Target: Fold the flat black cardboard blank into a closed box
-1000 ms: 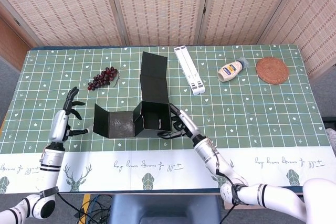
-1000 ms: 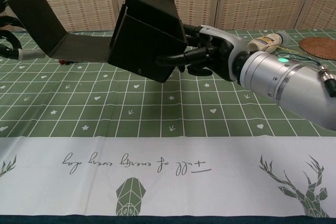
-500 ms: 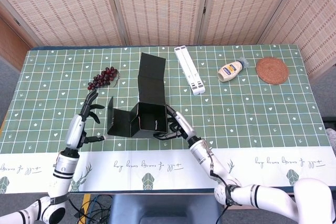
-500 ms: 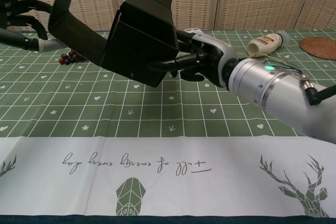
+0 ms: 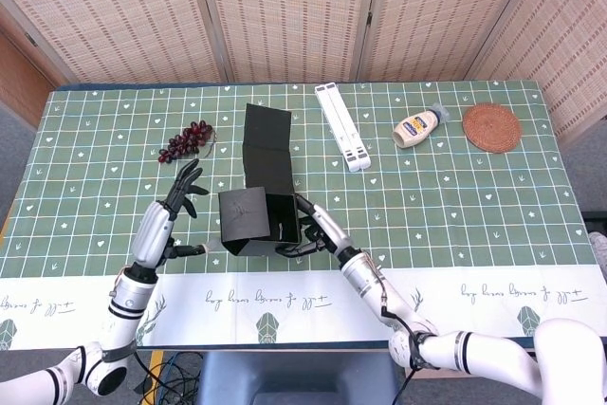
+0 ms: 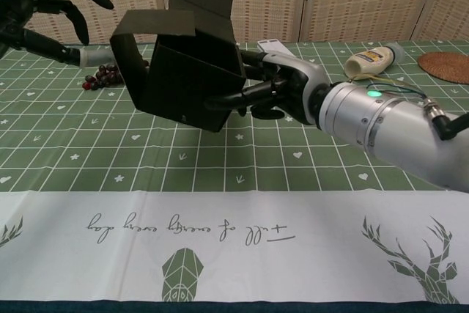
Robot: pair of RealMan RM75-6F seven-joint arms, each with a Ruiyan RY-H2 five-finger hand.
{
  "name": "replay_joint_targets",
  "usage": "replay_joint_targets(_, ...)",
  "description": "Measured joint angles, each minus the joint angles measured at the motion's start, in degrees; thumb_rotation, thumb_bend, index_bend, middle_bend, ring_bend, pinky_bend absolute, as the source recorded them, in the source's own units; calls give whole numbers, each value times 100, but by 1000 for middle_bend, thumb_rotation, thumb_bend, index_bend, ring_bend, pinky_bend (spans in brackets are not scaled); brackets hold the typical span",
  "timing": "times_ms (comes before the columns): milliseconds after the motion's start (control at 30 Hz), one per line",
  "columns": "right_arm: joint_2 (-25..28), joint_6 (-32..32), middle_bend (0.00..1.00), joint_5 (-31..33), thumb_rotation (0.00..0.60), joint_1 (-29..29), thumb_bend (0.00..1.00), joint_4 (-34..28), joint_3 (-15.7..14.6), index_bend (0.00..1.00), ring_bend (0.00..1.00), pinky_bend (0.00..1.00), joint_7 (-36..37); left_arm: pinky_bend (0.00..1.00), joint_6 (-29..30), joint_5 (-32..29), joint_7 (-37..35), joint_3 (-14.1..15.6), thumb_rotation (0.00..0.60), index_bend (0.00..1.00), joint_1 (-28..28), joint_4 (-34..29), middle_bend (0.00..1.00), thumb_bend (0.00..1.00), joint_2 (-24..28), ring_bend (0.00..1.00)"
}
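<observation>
Since the earlier pictures, my left hand (image 5: 171, 215) has moved in toward the middle of the frame. The side flap that stuck out to the left now lies folded over the top of the black box (image 5: 258, 220). That left hand has its fingers spread wide apart and holds nothing. It is just beside the box's left side.

The head view shows the whole bench (image 5: 493, 206), with the grapes (image 5: 186, 140) at upper left and the box's long flap sticking up behind it. The chest view shows the box lifted off the bench and tilted, which I can't see from above.

My right hand (image 6: 275, 93) comes in from the right of the frame and grips the box's right side, fingers wrapped on its wall.
</observation>
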Motion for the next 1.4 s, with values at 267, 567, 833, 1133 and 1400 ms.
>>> replay_joint_targets(267, 117, -222, 334, 126, 600, 134, 211, -68, -25, 192, 704, 1000, -324, 556, 296, 688, 309, 161, 600, 279, -232, 613, 166, 99, -21, 440)
replay_joint_targets(567, 138, -299, 337, 124, 600, 210, 212, -81, -86, 192, 705, 1000, -489, 556, 500, 913, 603, 276, 600, 332, -473, 1197, 279, 99, -107, 546)
replay_joint_targets(833, 187, -325, 337, 88, 600, 222, 212, -128, -93, 192, 705, 1000, -491, 557, 554, 929, 711, 452, 600, 329, -481, 1320, 279, 99, -64, 545)
replay_joint_targets(1133, 136, -284, 337, 38, 600, 265, 214, -34, -152, 192, 705, 1000, -664, 557, 580, 1090, 679, 710, 600, 373, -541, 1416, 283, 99, 15, 568)
replay_joint_targets(1400, 23, -386, 337, 157, 600, 394, 214, 103, -166, 192, 705, 1000, -847, 557, 501, 1138, 562, 881, 600, 391, -625, 1924, 309, 99, -306, 610)
